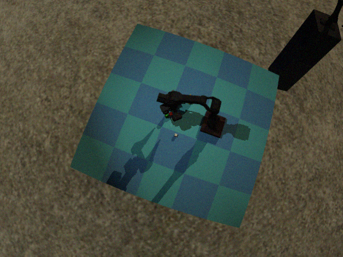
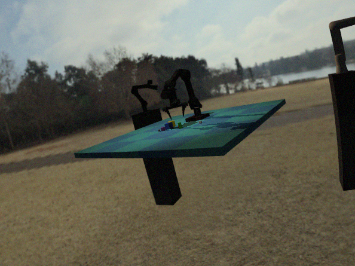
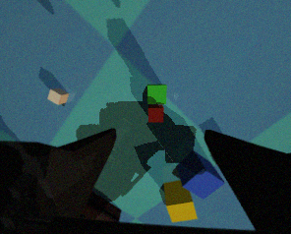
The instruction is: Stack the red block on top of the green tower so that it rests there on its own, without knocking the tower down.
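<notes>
The red block (image 1: 171, 114) (image 3: 155, 114) sits on the table right beside the green tower (image 1: 167, 115) (image 2: 180, 125) (image 3: 156, 93), on the side nearer the arm's base. I cannot tell in the wrist view whether the two touch. In the exterior view the red block is hidden. My gripper (image 1: 171, 112) (image 2: 177, 117) (image 3: 158, 133) is open and empty, pointing down. It hangs above the table over the block area, with the red block and tower showing between and ahead of the fingertips in the wrist view.
A blue block (image 2: 167, 125) (image 3: 203, 184) and a yellow block (image 2: 173, 122) (image 3: 182, 211) lie close together near one finger. A small purple object (image 2: 162, 129) is beyond the blue block. A small pale block (image 1: 176, 134) (image 2: 200, 122) (image 3: 57, 96) lies apart, on the tower's other side.
</notes>
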Controlling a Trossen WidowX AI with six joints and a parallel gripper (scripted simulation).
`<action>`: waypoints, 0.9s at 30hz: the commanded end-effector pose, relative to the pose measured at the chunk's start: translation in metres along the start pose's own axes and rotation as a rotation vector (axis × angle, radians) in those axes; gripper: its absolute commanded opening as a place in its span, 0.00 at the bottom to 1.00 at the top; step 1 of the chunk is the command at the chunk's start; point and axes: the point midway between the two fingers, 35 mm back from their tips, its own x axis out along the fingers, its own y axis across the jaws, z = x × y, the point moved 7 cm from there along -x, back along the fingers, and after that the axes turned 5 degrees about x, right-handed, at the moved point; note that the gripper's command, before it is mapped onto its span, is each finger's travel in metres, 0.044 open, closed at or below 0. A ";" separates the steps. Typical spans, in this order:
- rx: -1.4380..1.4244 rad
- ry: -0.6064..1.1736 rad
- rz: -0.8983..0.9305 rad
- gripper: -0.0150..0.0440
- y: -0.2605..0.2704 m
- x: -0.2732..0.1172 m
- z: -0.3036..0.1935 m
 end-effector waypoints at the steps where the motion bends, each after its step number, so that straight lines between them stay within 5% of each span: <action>1: -0.003 0.000 0.011 1.00 0.002 0.001 0.003; 8: -0.003 0.000 0.011 1.00 0.000 0.036 0.001; 27: -0.003 0.000 0.011 1.00 0.001 0.056 0.002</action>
